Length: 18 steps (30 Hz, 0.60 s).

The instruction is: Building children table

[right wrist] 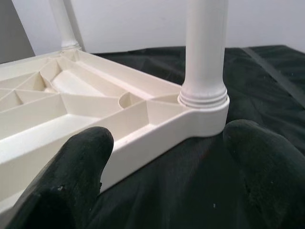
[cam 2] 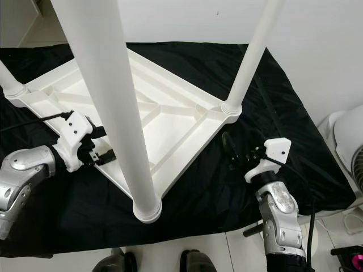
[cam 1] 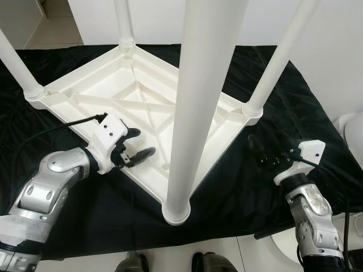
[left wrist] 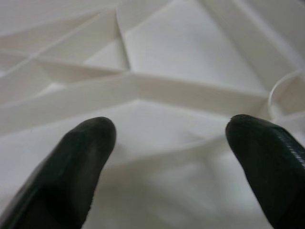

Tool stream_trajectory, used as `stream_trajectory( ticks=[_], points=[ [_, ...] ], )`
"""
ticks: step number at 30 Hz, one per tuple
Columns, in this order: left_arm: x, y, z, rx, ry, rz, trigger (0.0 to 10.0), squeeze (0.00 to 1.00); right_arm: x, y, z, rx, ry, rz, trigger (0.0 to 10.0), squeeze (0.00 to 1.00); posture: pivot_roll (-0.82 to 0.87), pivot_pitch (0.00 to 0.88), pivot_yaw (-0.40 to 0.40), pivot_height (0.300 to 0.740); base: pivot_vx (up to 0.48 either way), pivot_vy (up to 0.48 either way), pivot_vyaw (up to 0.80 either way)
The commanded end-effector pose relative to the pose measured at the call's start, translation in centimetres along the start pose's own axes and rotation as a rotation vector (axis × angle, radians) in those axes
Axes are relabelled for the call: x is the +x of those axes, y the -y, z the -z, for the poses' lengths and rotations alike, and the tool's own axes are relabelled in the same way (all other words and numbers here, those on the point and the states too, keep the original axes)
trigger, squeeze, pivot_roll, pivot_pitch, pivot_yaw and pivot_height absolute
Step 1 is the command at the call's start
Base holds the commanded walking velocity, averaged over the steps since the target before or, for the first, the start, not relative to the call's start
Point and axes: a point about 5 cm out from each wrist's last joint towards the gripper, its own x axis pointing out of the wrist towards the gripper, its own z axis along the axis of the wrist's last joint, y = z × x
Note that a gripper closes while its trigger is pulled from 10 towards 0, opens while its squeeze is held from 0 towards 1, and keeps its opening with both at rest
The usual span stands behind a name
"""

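A white plastic table (cam 1: 142,96) lies upside down on a black cloth, its ribbed underside facing up. Four white legs stand in its corners: the near leg (cam 1: 198,102), the right leg (cam 1: 278,62), the left leg (cam 1: 17,65) and the far leg (cam 1: 123,22). My left gripper (cam 1: 142,143) is open over the table's near-left rim, and its wrist view looks down at the ribs (left wrist: 143,90). My right gripper (cam 1: 260,150) is open, low over the cloth beside the right corner. That corner's leg (right wrist: 205,47) stands just ahead of its fingers.
The black cloth (cam 1: 238,187) covers a work table under the white table and ends near my feet (cam 1: 170,263). A white wall runs behind. A white rounded appliance (cam 2: 346,147) stands at the right edge. Bare tiled floor (cam 1: 51,34) shows at the far left.
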Motion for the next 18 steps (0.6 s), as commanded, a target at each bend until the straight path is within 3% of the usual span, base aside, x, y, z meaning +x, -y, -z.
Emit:
stream_trajectory(
  ticks=[1,4,5,11,18],
  points=[
    [0.0,1.1,0.0,0.016,-0.005,0.220,10.0,1.00,-0.2,0.1,0.1,-0.002,-0.014,-0.003,10.0,0.00,-0.08,0.124,0.036,0.740,0.000,0.000,0.00],
    [-0.4,1.0,0.5,0.064,-0.057,0.270,10.0,1.00,-0.3,-0.4,0.1,0.001,-0.020,-0.019,10.0,0.00,-0.08,0.124,0.041,0.740,0.000,0.000,0.00],
    [-0.4,0.9,0.6,0.084,-0.071,0.284,10.0,0.00,-0.4,-0.7,0.1,0.001,-0.024,-0.033,10.0,0.00,-0.07,0.122,0.045,0.740,0.000,0.000,0.00],
    [-0.1,0.5,0.9,0.123,-0.091,0.315,10.0,0.00,-0.5,-1.1,0.1,-0.002,-0.039,-0.061,10.0,0.00,-0.08,0.120,0.047,0.740,0.000,0.000,0.00],
    [1.3,0.3,0.8,0.169,-0.087,0.346,10.0,0.00,-0.2,-1.8,0.0,-0.001,-0.043,-0.074,10.0,0.00,-0.10,0.110,0.056,0.740,0.000,0.000,0.00]
  ],
)
